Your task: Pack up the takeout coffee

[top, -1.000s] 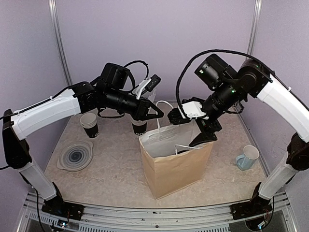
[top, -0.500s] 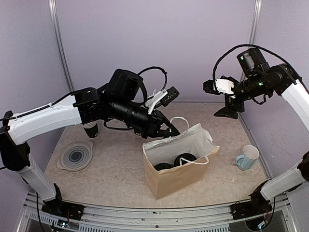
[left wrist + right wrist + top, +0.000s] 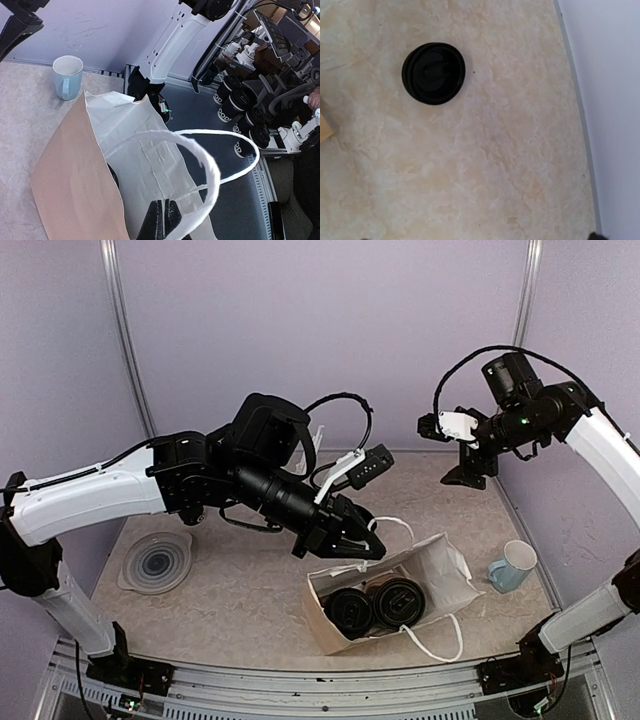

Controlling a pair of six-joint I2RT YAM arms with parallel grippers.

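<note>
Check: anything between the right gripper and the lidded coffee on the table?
Nothing visible. In the right wrist view the takeout coffee stands alone on bare table; the bag, held by the left gripper, is off to the side.

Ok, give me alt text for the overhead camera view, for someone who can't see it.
A brown paper bag leans open toward the camera with two black lidded cups inside, the left end effector at its rim. The right arm is raised at the back right; a pale blue mug stands right of the bag and a grey bowl lies on the left.
</note>
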